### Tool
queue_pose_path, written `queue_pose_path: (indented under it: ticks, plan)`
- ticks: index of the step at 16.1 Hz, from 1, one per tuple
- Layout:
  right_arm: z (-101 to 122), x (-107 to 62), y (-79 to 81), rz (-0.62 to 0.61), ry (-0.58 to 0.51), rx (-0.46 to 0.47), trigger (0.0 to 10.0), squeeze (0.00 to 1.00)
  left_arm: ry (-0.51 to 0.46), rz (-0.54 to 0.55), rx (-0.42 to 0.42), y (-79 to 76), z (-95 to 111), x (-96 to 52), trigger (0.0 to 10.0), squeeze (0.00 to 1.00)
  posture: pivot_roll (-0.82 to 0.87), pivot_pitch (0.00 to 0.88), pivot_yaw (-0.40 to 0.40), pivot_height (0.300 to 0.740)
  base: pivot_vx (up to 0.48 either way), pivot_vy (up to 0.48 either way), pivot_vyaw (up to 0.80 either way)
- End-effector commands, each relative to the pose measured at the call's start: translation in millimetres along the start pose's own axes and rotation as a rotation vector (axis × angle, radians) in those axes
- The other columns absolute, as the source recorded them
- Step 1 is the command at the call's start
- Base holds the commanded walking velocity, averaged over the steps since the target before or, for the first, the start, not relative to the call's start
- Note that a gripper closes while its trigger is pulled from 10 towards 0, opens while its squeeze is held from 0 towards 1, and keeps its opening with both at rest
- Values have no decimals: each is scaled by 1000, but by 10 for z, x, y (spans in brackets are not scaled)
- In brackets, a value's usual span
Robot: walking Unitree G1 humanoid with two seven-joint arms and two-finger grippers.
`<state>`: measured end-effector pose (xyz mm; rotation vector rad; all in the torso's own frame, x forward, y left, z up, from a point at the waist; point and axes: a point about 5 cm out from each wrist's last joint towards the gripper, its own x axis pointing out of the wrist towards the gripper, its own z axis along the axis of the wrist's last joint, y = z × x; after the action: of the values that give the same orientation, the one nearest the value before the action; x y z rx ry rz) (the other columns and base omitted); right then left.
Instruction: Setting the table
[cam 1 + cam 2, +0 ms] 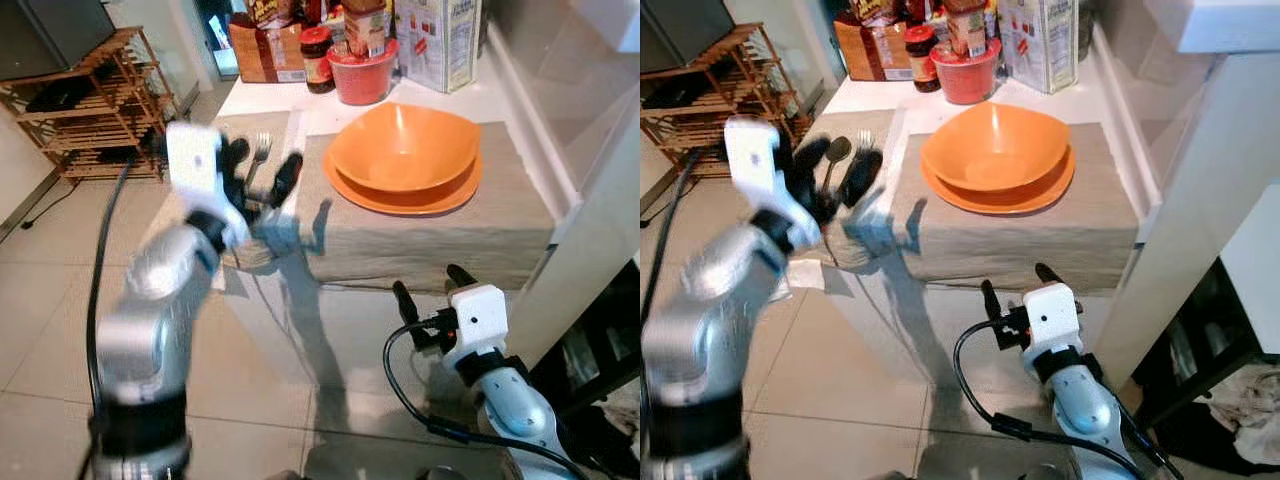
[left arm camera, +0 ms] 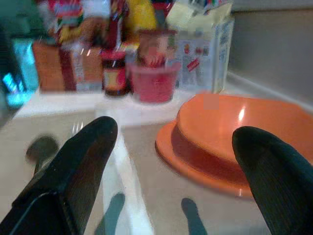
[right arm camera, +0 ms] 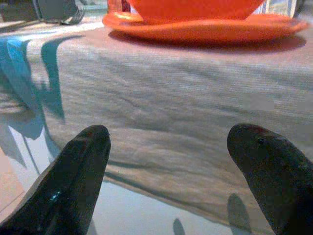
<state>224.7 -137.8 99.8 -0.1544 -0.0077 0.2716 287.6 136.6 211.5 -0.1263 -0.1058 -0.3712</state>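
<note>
Reaching with our left gripper [image 1: 262, 172], fingers spread and empty, toward the fork [image 1: 260, 150] and spoon [image 1: 836, 152] just beyond its tips.
Orange bowl [image 1: 404, 147] on its plate [image 1: 405, 196] sits to its right; a sideways sweep could knock them. Our right gripper [image 1: 432, 295] hangs released below the placemat [image 1: 430, 235].

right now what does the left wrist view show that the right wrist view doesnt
Left wrist view alone: the red tub, a dark jar, a carton, and the blurred spoon past the open left tool.

Right wrist view alone: the placemat's front edge draping over the table, seen from low down between the open right tool's fingers.

Both: the orange bowl sitting on the orange plate, on the placemat.
</note>
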Motion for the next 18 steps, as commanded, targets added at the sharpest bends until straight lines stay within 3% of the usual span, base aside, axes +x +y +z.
queue_pose_path:
  ticks: [1,2,5,7,11,12,13,16,18]
  plan:
    - [5,28,21,8,-11,1,10000,0,40,48,38,12,-99,-85,10000,0,-72,9,150,740,0,0,0]
    - [10,40,12,3,-14,1,10000,0,58,60,52,12,-160,-118,10000,0,-72,9,148,740,0,0,0]
    - [54,131,-56,-40,-40,11,10000,0,242,164,157,192,-709,-370,10000,0,-74,2,139,740,0,0,0]
    - [76,178,-123,-85,-50,7,10000,0,349,308,93,337,-1033,-605,10000,0,-81,0,136,740,0,0,0]
    - [46,186,-178,-95,-40,-23,10000,0,367,449,-125,431,-1275,-883,10000,0,-94,0,103,740,0,0,0]
    - [51,207,-185,-80,-41,-26,10000,0,355,457,-176,402,-1318,-867,10000,0,-102,0,87,740,0,0,0]
    - [64,241,-182,-59,-42,-28,10000,0,349,430,-170,358,-1326,-790,10000,0,-108,0,72,740,0,0,0]
    - [31,302,-204,-55,-22,-2,10000,0,333,319,-53,283,-1216,-554,10000,0,-111,0,74,740,0,0,0]
    - [-22,295,-197,-59,-2,26,10000,0,315,278,-29,271,-1134,-468,10000,0,-111,0,82,740,0,0,0]
